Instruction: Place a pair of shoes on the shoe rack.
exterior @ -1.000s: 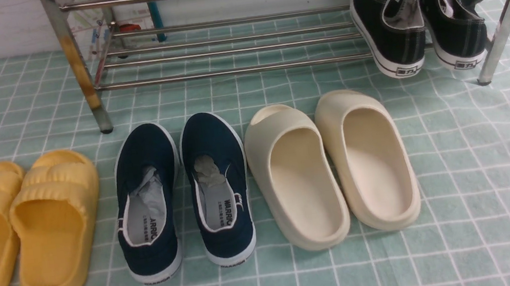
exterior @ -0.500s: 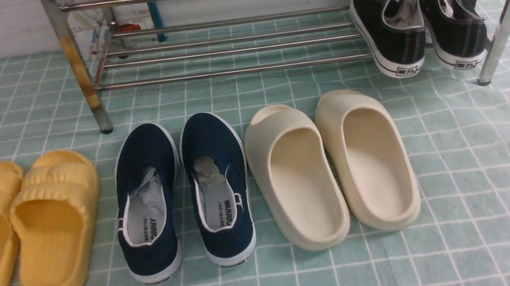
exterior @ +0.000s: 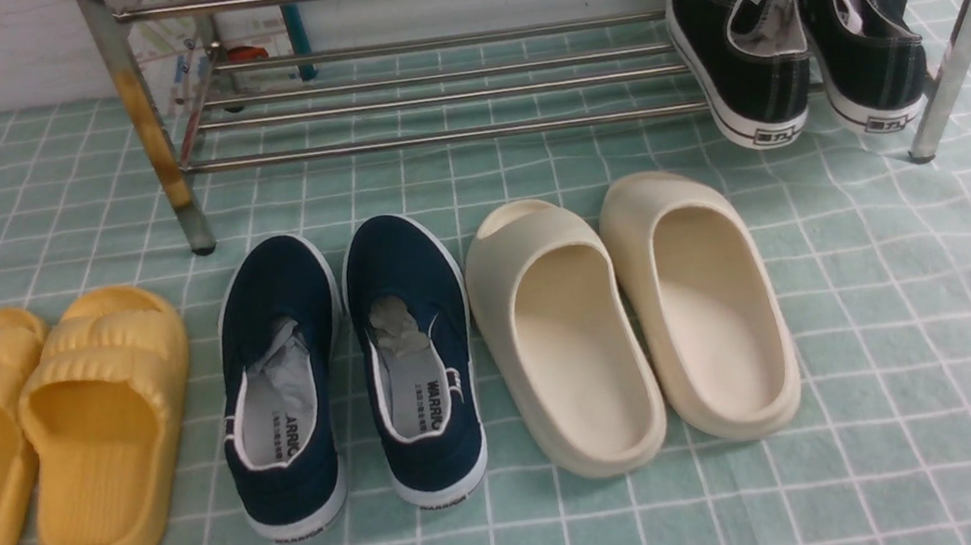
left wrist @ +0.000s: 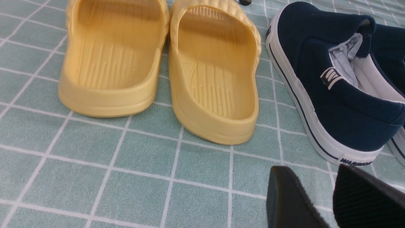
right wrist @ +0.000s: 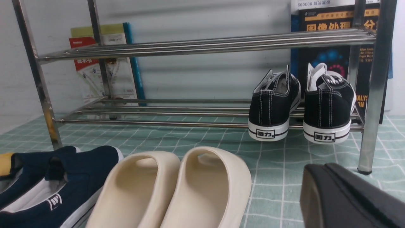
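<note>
A pair of black canvas sneakers (exterior: pixel 796 44) sits side by side on the lowest bars of the chrome shoe rack (exterior: pixel 449 135), at its right end beside the right front leg, heels overhanging the front bar. In front of the rack, on a green checked cloth (exterior: pixel 927 346), lie yellow slides (exterior: pixel 38 435), navy slip-ons (exterior: pixel 348 366) and cream slides (exterior: pixel 632 319). The left claw (left wrist: pixel 332 196) stands spread, empty, near the navy slip-ons. The right claw (right wrist: pixel 345 196) is pressed together, holding nothing.

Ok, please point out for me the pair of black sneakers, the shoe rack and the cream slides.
black sneakers (exterior: pixel 748 60), front view, on the left shoe's black heel side.
shoe rack (exterior: pixel 449 136), front view, on the lower front bar.
cream slides (exterior: pixel 579 344), front view, on the left slide's footbed.
</note>
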`<action>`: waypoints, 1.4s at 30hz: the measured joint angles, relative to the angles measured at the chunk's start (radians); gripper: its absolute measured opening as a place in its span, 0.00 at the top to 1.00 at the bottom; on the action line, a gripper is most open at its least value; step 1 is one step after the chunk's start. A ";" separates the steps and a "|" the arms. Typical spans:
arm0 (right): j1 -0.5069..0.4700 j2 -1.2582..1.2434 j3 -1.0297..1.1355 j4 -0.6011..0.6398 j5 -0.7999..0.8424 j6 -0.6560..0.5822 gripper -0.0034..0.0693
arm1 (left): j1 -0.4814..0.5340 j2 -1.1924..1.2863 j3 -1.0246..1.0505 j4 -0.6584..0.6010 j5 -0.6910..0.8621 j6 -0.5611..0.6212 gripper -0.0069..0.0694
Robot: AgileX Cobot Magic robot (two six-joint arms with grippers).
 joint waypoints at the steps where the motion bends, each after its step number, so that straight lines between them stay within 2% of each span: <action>1: 0.000 -0.005 0.000 0.000 0.002 0.000 0.95 | 0.000 0.000 0.000 0.000 0.000 0.000 0.60; 8: -0.007 -0.031 0.000 -0.004 0.034 0.000 0.95 | 0.000 0.000 0.000 0.000 0.000 0.000 0.60; 11: -0.070 -0.082 0.000 -0.007 0.053 0.000 0.95 | 0.000 0.000 0.000 0.000 0.000 0.000 0.60; 14: -0.187 -0.103 0.000 -0.007 0.050 0.000 0.95 | 0.000 0.000 0.000 0.000 -0.002 0.000 0.60; 19: -0.278 -0.104 0.000 -0.018 0.051 0.000 0.95 | 0.000 0.000 0.000 0.000 -0.002 0.000 0.60; 26: -0.288 -0.104 0.000 -0.019 0.076 0.000 0.94 | 0.000 0.000 0.000 -0.001 -0.001 0.000 0.60; 30: -0.288 -0.104 0.000 -0.019 0.250 0.000 0.94 | 0.000 0.000 0.000 -0.003 -0.001 0.000 0.60; 31: -0.288 -0.104 0.000 -0.019 0.391 0.000 0.93 | 0.000 0.000 0.000 -0.003 -0.001 0.000 0.60; 32: -0.288 -0.104 0.000 -0.019 0.464 0.000 0.93 | 0.000 0.000 0.000 -0.003 -0.001 0.000 0.60; 34: -0.288 -0.104 -0.003 -0.016 0.514 0.004 0.93 | 0.000 0.000 0.000 -0.004 -0.001 0.000 0.60; 42: -0.288 -0.104 -0.009 -0.015 0.536 0.006 0.92 | 0.001 0.000 0.000 -0.004 -0.001 0.000 0.60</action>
